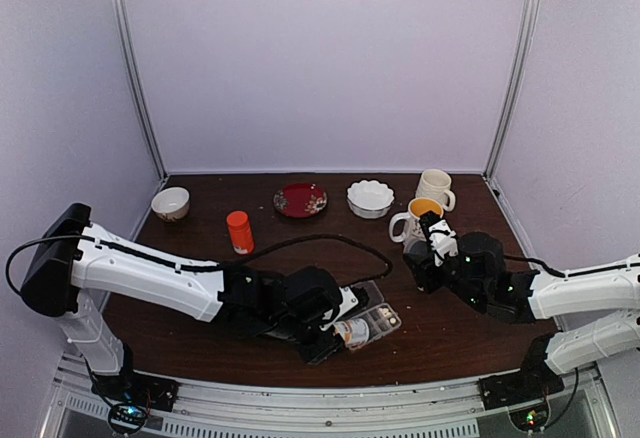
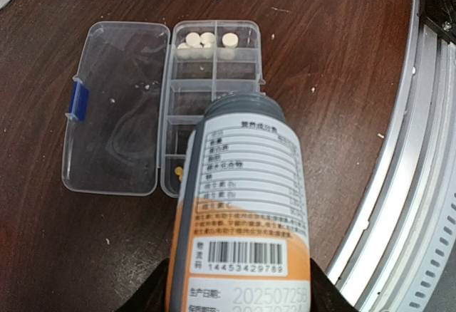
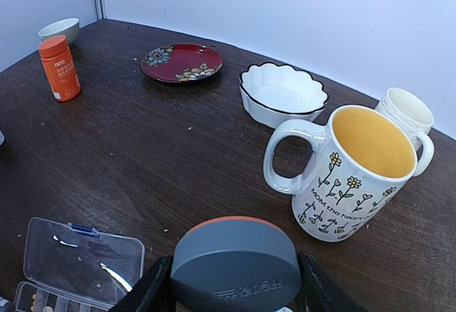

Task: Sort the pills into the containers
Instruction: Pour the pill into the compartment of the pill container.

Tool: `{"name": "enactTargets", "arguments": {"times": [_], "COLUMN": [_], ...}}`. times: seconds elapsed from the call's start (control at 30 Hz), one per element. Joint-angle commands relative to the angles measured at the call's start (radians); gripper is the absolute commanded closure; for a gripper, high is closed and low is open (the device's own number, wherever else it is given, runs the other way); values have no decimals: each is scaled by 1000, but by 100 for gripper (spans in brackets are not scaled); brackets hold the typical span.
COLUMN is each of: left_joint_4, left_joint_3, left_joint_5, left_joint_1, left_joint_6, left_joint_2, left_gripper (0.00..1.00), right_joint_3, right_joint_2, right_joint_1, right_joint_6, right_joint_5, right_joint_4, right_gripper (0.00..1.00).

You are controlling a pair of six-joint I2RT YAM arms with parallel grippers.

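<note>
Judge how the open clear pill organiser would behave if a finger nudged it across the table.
Probably light and quick to slide: the organiser is thin clear plastic holding only a few pills. Pushing the open lid, lying flat beside it, might fold the hinge rather than shift the whole organiser. A jolt could bounce pills out, since nothing covers them.

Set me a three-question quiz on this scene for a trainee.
1. True or false: the left gripper holds a labelled bottle.
2. The right gripper holds: A a spoon, B a grey cap, C a sponge.
3. What colour are the pills in the organiser box's compartments farthest from the bottle?
Key: 1 true; 2 B; 3 white.
</note>
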Motion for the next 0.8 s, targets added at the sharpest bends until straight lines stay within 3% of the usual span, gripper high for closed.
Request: {"name": "enactTargets", "arguments": {"times": [0.0,0.77], "left_joint_4": [-5,-10], "left_joint_3": [32,18], "left_joint_5": [-10,-73], "left_joint_1": [-6,-12], "left_joint_6": [-19,4], "left_joint_2": [9,-38], "left_gripper": [100,100], "right_joint_3": [31,31], "right_joint_2": [-6,-5], "right_joint_1": [-7,-7], "right_joint_6": [-6,-8], "right_joint_5": [1,1], "right_joint_4": [-11,-18], "right_gripper": [100,100]}}
